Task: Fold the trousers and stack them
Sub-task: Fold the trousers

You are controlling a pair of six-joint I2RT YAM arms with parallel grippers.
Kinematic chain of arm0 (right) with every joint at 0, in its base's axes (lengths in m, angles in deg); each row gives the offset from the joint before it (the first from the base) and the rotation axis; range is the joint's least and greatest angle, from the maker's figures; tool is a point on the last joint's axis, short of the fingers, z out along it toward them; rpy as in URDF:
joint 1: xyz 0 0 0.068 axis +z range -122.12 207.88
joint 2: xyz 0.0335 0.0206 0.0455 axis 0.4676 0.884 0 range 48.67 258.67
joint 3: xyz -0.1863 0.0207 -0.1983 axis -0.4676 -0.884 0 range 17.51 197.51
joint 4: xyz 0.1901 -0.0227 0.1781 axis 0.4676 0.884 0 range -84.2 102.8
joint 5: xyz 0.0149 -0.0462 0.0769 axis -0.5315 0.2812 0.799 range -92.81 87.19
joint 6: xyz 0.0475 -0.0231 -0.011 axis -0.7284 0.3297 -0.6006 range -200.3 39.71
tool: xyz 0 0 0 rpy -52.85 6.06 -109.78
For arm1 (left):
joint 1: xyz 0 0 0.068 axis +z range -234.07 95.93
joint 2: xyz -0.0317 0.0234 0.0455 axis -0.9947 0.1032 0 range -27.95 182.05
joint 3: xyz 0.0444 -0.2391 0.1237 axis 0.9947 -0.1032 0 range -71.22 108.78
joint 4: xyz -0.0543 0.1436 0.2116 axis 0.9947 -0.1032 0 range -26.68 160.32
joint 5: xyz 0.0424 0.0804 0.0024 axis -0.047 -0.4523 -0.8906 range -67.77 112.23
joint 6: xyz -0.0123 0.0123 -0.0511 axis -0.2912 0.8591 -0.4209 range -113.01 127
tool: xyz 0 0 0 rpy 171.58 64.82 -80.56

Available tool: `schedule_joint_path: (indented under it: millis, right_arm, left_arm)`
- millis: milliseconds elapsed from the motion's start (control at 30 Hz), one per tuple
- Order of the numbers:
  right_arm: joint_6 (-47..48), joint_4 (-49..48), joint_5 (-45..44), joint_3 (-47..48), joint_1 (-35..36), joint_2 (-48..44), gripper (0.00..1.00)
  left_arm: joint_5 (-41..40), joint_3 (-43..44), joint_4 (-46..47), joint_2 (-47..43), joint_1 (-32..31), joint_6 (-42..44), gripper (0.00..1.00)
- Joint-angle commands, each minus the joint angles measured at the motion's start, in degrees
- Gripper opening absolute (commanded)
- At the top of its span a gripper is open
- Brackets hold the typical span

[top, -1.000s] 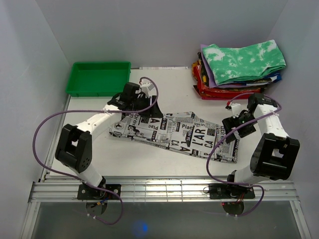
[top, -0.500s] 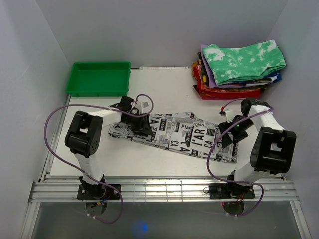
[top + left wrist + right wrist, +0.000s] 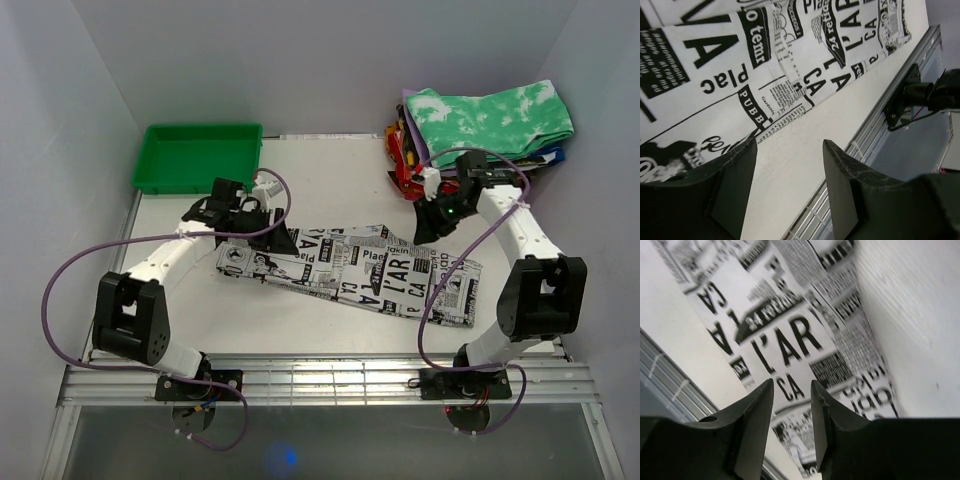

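Newspaper-print trousers [image 3: 350, 270] lie flat across the middle of the surface [image 3: 330, 185].

They run as a long strip from 9 to 4 o'clock. The left claw [image 3: 272, 236] hovers over the 9 o'clock end, fingers spread and empty. The right claw [image 3: 432, 222] hangs above the 3 o'clock end, narrowly parted and empty. A green tray [image 3: 200, 128] sits at 11 o'clock, and a pile of folded clothes [image 3: 490, 125] at 1 o'clock, just behind the right claw.

white table top [image 3: 330, 180], boxed in by plain pale grey panels: left wall [image 3: 50, 200], far wall [image 3: 320, 60], right wall [image 3: 612, 220]. aluminium rails [image 3: 330, 380] run along the near edge. grey floor [image 3: 380, 440] below them, small blue glow [image 3: 285, 458] on it. light even, shadows soft.
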Motion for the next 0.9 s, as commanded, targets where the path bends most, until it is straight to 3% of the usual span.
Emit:
schedule_joint_path:
  millis: [0,33,67,133,300,500,867]
  right_arm:
    - [-11.3,-8.0,7.7,4.4,9.4,0.8,0.42]
    - [-13.6,-9.9,8.7,5.0,11.1,1.6,0.46]
    - [-19.2,-14.2,9.4,5.6,12.3,3.7,0.56]
    - [-27.4,-18.3,6.1,7.7,16.6,6.3,0.56]
    - [-37.9,-23.2,5.2,12.3,24.9,15.3,0.54]
    - [-42.3,-26.3,4.7,11.9,28.4,21.4,0.5]
    - [-42.4,-28.3,-0.3,13.2,28.6,27.3,0.49]
  left_arm:
    - [-2.1,1.6,-1.5,-3.8,3.8,-3.0,0.66]
    - [-2.4,2.3,-2.2,-3.8,4.6,-3.2,0.66]
    - [-2.5,3.1,-3.5,-3.4,6.5,-3.3,0.66]
    - [-2.9,5.0,-4.7,-3.1,8.0,-3.4,0.66]
    - [-4.6,6.5,-5.2,-3.0,12.7,-3.3,0.67]
    - [-6.4,6.6,-4.6,-4.8,15.9,-5.0,0.67]
    - [-6.9,2.3,-6.0,-9.1,17.2,-4.7,0.68]
